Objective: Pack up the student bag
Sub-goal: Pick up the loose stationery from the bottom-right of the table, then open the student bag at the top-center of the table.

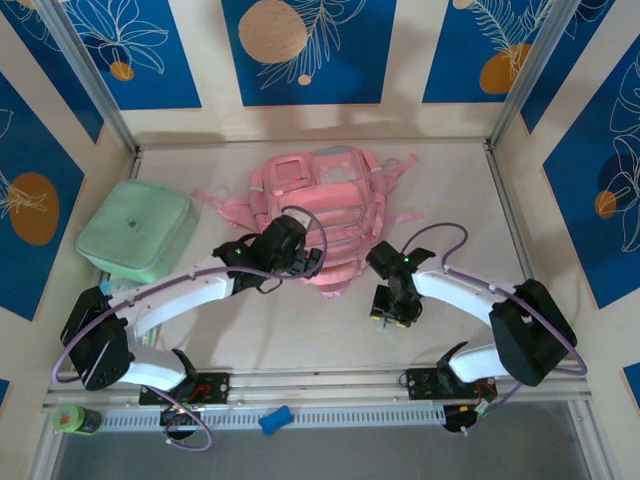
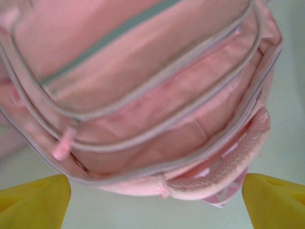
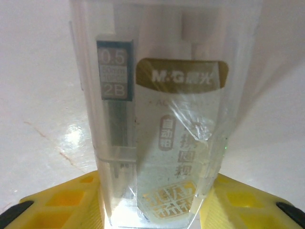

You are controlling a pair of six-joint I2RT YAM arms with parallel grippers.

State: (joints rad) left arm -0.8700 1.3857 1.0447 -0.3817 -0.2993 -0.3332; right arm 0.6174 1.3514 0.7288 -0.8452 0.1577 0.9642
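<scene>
Blue walls (image 1: 300,50) with white leaf drawings and orange dots stand around a pale table (image 1: 300,340). The student bag (image 1: 325,200) is the biggest thing on it. It is pink and lies flat in the far middle of the table, near the back wall, with its straps spread out to both sides. A mint green soft case (image 1: 137,230) lies to the left of the bag and does not touch it.

Two white arms reach in from the near edge. The left arm (image 1: 190,290) stretches to the near edge of the bag. The left gripper (image 1: 300,262) hangs over the bag with its jaws spread wide and nothing between them. From the left wrist you see its two yellow fingers (image 2: 33,200) far apart, with grey zips, a pink zip pull (image 2: 64,145) and a pink mesh handle (image 2: 224,171) below.

The right arm (image 1: 470,290) bends in from the right. The right gripper (image 1: 393,310) is over the bare table, just beside the near right corner of the bag. Its yellow jaws are part open on both sides of a clear plastic pack (image 3: 157,119). The pack stands upright and has a gold label that says M&G. A thin tube inside it says 0.5 and 2B.

A green round thing (image 1: 75,418) sits at the near left corner. A small blue thing (image 1: 275,420) lies on the rail between the arm bases.
</scene>
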